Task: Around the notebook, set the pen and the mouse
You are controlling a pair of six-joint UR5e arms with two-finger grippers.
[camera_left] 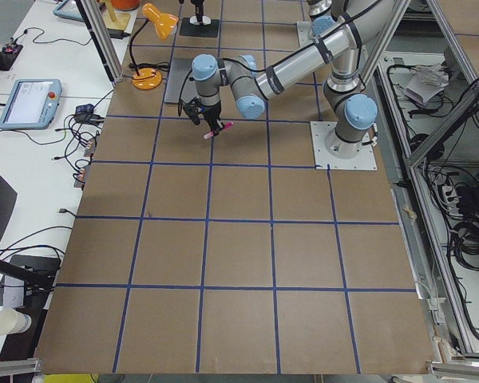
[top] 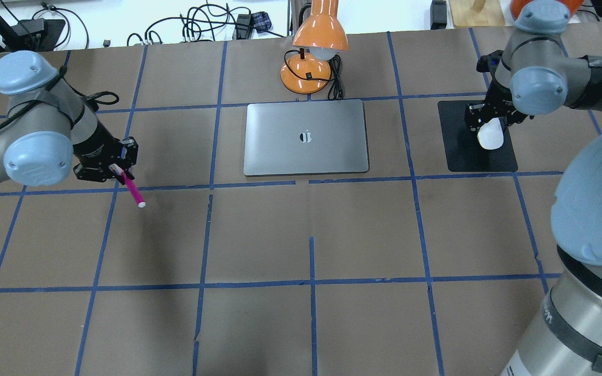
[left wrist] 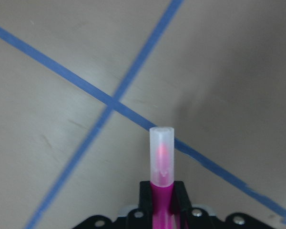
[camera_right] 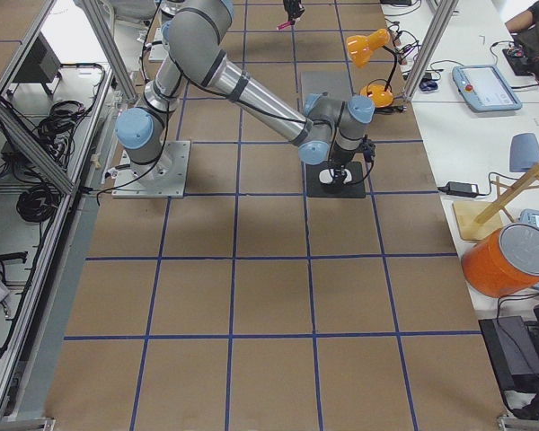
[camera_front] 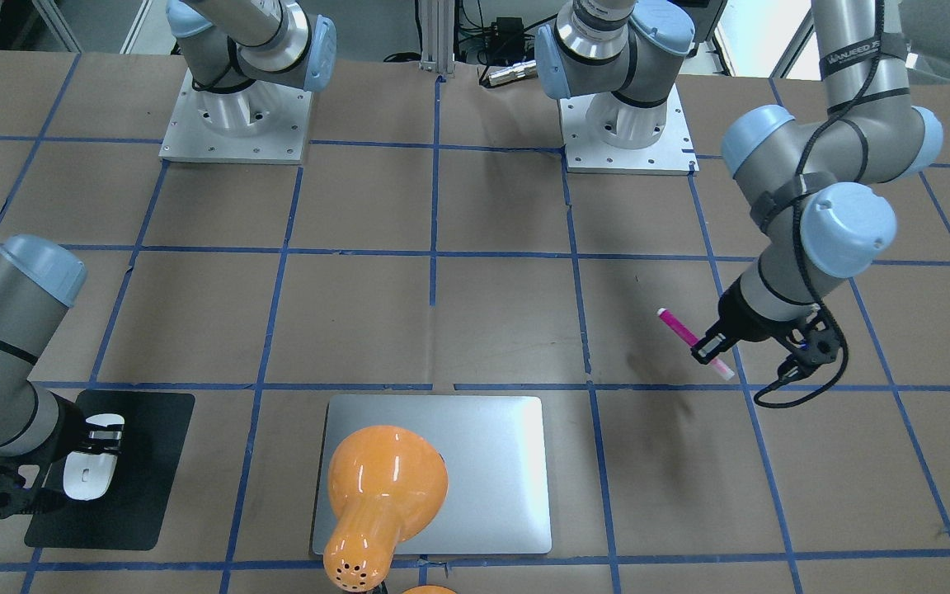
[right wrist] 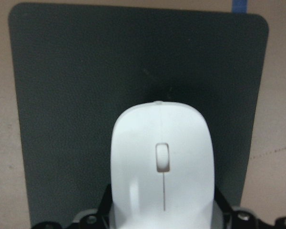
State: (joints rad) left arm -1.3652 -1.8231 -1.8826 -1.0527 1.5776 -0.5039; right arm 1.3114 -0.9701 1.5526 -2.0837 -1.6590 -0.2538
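The silver-grey notebook (top: 306,137) lies flat at the far middle of the table, also visible in the front-facing view (camera_front: 500,487). My left gripper (top: 115,169) is shut on the magenta pen (top: 132,190) and holds it tilted above the table, well to the notebook's left. The pen's pale end (left wrist: 161,157) sticks out past the fingers over a tape crossing. My right gripper (top: 489,122) is shut on the white mouse (top: 489,137), over a black mat (top: 468,156) to the notebook's right. The mouse (right wrist: 162,162) shows in the lower middle of the right wrist view. I cannot tell whether it touches the mat.
An orange desk lamp (top: 319,31) stands just behind the notebook, its head (camera_front: 384,487) hanging over the notebook's far part. Blue tape lines grid the brown table. Two arm bases (camera_front: 236,124) sit at the robot's edge of the table.
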